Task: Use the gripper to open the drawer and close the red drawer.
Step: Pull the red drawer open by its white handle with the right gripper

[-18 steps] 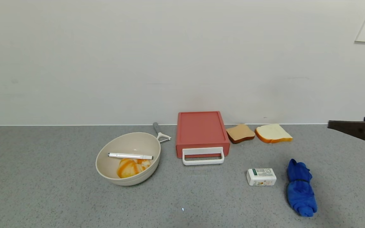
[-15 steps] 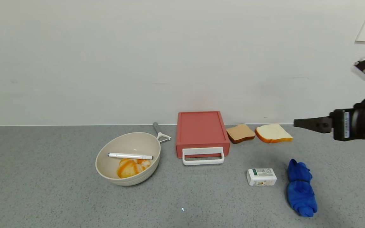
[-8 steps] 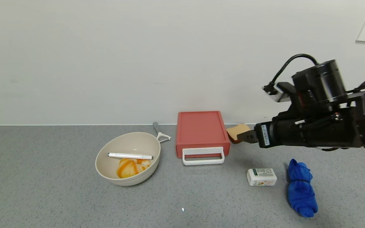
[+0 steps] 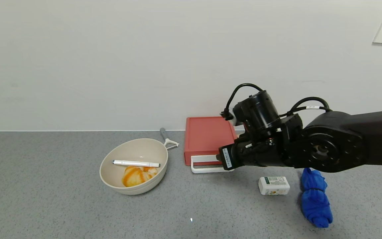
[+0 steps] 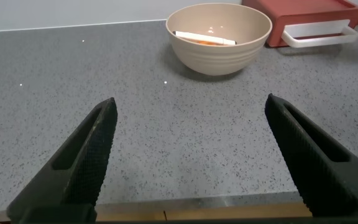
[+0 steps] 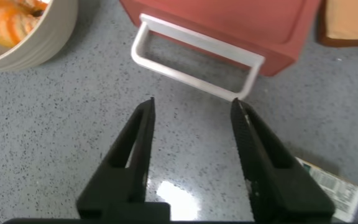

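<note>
The coral-red drawer (image 4: 207, 136) lies flat against the wall, and its tray looks pushed in. Its white loop handle (image 4: 204, 169) faces me. My right gripper (image 4: 219, 159) reaches in from the right, well above the table near the handle's right end. In the right wrist view this gripper (image 6: 193, 102) is open, with its fingertips (image 6: 149, 107) just short of the handle (image 6: 197, 65) and only bare table between them. The left gripper (image 5: 189, 106) is open and empty over the table's front edge, far from the drawer (image 5: 303, 12).
A beige bowl (image 4: 134, 166) holding a white pen and an orange-striped item stands left of the drawer, with a peeler (image 4: 168, 140) behind it. A small white box (image 4: 274, 185) and a rolled blue cloth (image 4: 314, 199) lie right of the handle. A brown bread slice (image 6: 353, 22) lies beside the drawer.
The right arm has swept in from the right edge, leftward and down, to the drawer's handle, and now hides the bread slices in the head view. Nothing on the table has moved.
</note>
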You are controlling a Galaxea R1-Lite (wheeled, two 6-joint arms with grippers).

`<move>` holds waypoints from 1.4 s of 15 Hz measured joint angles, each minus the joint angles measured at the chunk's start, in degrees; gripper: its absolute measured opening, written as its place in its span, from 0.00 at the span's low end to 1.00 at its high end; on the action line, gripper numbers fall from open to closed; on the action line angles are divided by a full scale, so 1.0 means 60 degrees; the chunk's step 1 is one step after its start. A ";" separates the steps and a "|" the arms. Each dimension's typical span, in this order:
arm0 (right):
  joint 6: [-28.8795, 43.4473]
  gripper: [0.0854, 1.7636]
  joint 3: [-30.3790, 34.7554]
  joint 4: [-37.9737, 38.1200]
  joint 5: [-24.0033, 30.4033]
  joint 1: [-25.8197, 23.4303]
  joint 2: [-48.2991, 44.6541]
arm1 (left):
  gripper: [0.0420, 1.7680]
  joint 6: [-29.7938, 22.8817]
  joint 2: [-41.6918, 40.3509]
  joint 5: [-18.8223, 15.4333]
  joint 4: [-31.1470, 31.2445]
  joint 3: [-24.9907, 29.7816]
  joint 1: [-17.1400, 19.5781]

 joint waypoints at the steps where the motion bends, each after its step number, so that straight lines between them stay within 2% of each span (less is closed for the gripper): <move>1: 0.0008 0.43 -0.0146 0.0004 0.0004 0.0114 0.0234 | 0.97 0.0000 0.0000 0.0000 -0.0004 0.0000 0.0000; 2: -0.0010 0.35 -0.0270 -0.0012 0.0035 0.0193 0.0437 | 0.97 0.0000 0.0000 0.0004 0.0000 0.0000 0.0000; 3: -0.0106 0.02 -0.0400 -0.0041 0.0104 0.0244 0.0630 | 0.97 0.0000 0.0004 0.0000 0.0000 0.0000 0.0000; 5: -0.0943 0.02 -0.0532 -0.0045 0.0693 0.0244 0.0859 | 0.97 0.0000 0.0000 0.0006 0.0000 0.0000 0.0000; 6: -0.1508 0.02 -0.0561 -0.0037 0.1302 0.0179 0.0918 | 0.97 0.0000 0.0000 0.0006 0.0000 0.0000 0.0000; 10: -0.5083 0.02 -0.0798 0.0323 0.3157 -0.0583 0.1071 | 0.97 0.0000 0.0004 0.0010 0.0000 0.0000 0.0000; 15: -0.5851 0.02 -0.2729 0.1489 0.5551 -0.1233 0.1869 | 0.97 -0.0004 0.0000 0.0004 0.0000 0.0000 -0.0004; 21: -0.6813 0.02 -0.4112 0.1621 0.6902 -0.1536 0.3249 | 0.97 -0.0004 0.0000 0.0004 0.0000 0.0000 0.0000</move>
